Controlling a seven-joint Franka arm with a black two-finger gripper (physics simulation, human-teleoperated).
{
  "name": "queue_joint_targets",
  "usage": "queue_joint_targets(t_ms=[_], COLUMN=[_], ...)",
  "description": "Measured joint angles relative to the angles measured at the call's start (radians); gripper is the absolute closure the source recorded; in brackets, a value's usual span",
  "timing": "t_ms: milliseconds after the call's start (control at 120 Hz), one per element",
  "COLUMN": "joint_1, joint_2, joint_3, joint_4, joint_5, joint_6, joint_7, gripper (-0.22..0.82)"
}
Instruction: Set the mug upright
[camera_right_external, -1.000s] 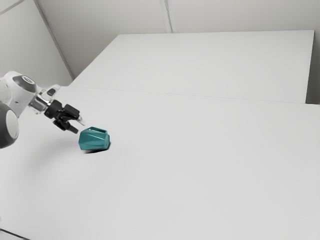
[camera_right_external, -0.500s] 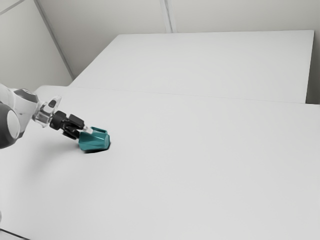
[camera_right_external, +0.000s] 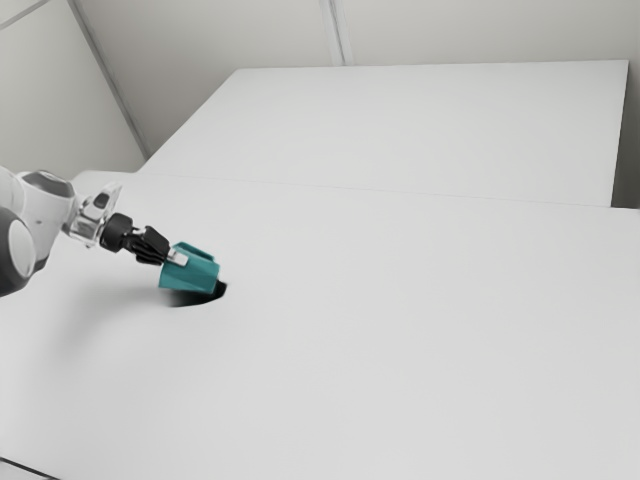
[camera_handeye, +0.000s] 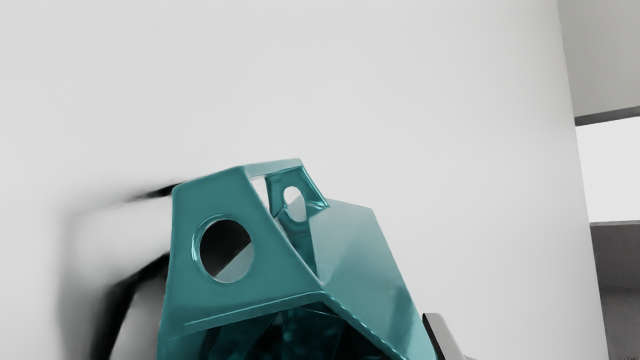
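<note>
A plain room, its kind hard to tell, pale grey walls (camera_right_external: 200, 40) that met in a corner (camera_right_external: 110, 85), a thin strip (camera_right_external: 337, 35) that ran up one wall, a big white table (camera_right_external: 420, 340)

A plain white surface (camera_right_external: 400, 350) crossed by a faint seam (camera_right_external: 340, 188), pale grey walls (camera_right_external: 220, 40) beyond, a narrow strip (camera_right_external: 337, 32) on one wall, a thin dark line (camera_right_external: 30, 469) at the exterior view's lower left

Teal mug (camera_right_external: 192, 275) (faceted), tilted
</note>
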Motion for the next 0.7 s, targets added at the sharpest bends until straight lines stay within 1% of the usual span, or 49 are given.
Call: queue_joint_targets(t_ms=[167, 250, 333, 458, 608, 700], joint_1=[-0.023, -0.059, -0.112, -0.166, -0.198, -0.212], joint_2=[-0.052, -0.092, -0.151, -0.227, -0.267, -0.281], joint_3=[0.001, 0.001, -0.006, -0.06, -0.156, -0.202], joint_4=[-0.003, -0.004, -0.004, -0.003, -0.002, -0.012], joint_5=[0.0, 0.024, 0.11, 0.311, 0.61, 0.738], joint_6=[-0.009, -0.004, 0.028, 0.111, 0.233, 0.293], joint_7=[0.012, 0.01, -0.01, -0.07, -0.195, -0.279], gripper=[0.77, 0.77, 0.78, 0.78, 0.79, 0.79])
